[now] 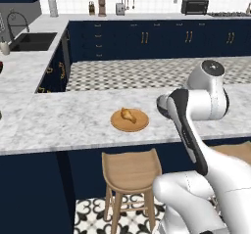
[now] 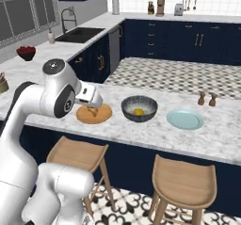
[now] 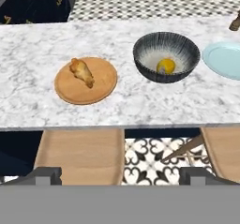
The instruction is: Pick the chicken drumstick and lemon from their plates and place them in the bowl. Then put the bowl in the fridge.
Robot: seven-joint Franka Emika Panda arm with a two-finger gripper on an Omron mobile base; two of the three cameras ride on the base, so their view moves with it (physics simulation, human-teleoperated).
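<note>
Bowl [image 3: 165,56] containing lemon [image 3: 165,66]; golden-brown drumstick [image 3: 82,71] on wooden plate [image 3: 86,81]; blue plate [image 3: 225,59] bare; tool [image 3: 120,175] spread wide, holding nothing.

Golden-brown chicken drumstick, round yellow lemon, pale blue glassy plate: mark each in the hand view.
Golden-brown chicken drumstick [image 3: 82,71]: hand view, mid-body of the meat.
Round yellow lemon [image 3: 164,66]: hand view, centre of the fruit.
Pale blue glassy plate [image 3: 226,59]: hand view, bare flat middle.

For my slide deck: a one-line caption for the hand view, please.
Lemon already in the bowl, chicken drumstick waiting on its wooden plate, blue plate empty.
</note>
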